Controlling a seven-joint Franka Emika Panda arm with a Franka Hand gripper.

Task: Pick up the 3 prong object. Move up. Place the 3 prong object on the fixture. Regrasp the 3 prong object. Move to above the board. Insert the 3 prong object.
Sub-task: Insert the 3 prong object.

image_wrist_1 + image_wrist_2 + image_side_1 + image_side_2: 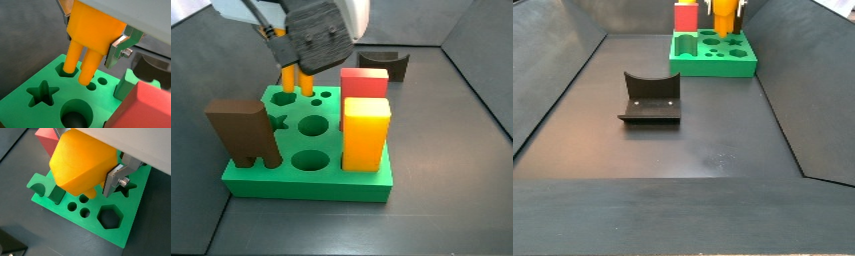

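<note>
While a red block, a tall orange-yellow block and a brown two-legged block crowd the green holed board, your end effector grips the orange-yellow plastic 3 prong object, prongs above the board's holes.

The 3 prong object is plain orange-yellow, held in the gripper with silver jaws. The board is bright green, its holes showing darker green inside. On it stand a brown two-legged block, a yellow-orange rectangular block and a red block. The fixture is dark brown-black, on a dark grey surface.
</note>
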